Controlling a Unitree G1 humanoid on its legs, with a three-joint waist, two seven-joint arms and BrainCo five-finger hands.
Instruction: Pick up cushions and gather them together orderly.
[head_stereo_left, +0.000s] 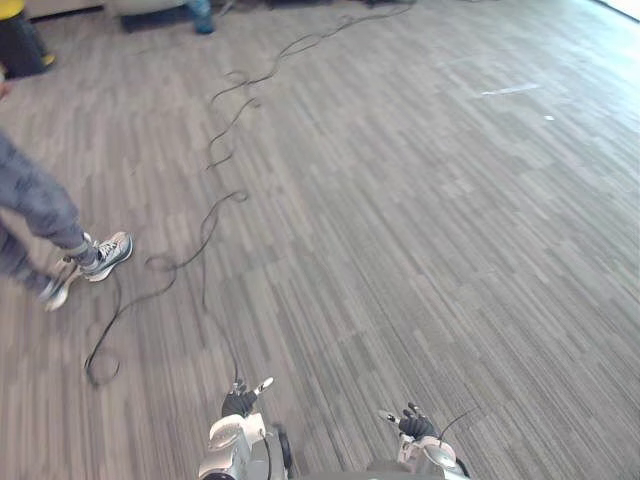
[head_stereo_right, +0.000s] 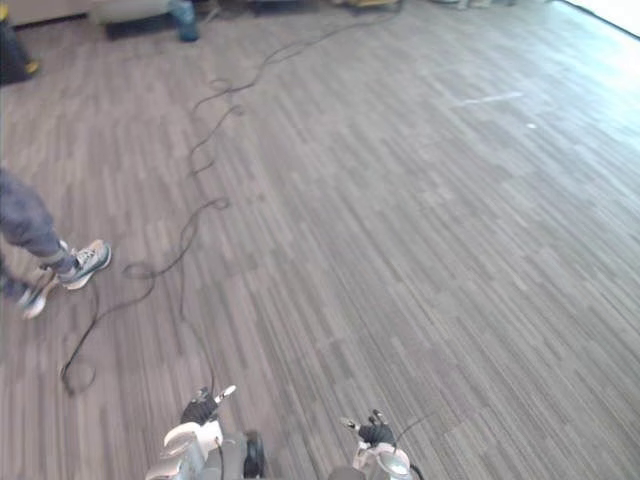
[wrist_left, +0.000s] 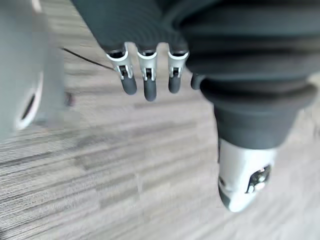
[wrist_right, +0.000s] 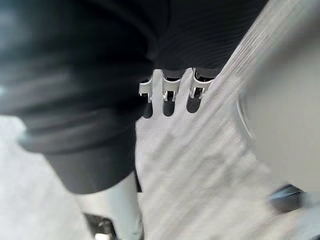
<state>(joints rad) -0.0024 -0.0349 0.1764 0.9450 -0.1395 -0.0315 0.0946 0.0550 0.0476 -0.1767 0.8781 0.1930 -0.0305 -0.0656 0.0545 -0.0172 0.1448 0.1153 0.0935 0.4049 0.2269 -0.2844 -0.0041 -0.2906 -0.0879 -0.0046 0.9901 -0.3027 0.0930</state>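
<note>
A wide floor of grey, streaky wood-look planks (head_stereo_left: 420, 220) stretches away from the head camera and takes up most of the frame. At the bottom edge, left of centre, the left robot hand (head_stereo_left: 240, 403) hangs low over the floor on its silver-grey arm, dark cover uppermost, with one silver finger pointing up and to the right. In its wrist view the dark-tipped fingers (wrist_left: 149, 85) stand straight in a row, spread loosely with bare floor beyond them, and the thumb (wrist_left: 245, 175) sits apart: the hand is open and carries nothing. At the bottom edge, right of centre, the right robot hand (head_stereo_left: 413, 424) is held at about the same height, its fingers (wrist_right: 167, 95) likewise relaxed and unclenched over bare floor. The two hands are apart. At the left edge, a person's leg in grey-blue trousers (head_stereo_left: 35, 200) ends in a grey-and-white sneaker (head_stereo_left: 108, 254) planted on the floor. Along the top edge at upper left lies a pale low shape (head_stereo_left: 150, 5); whether it is a cushion cannot be told. Just beside it stands a small blue object (head_stereo_left: 200, 15).
</note>
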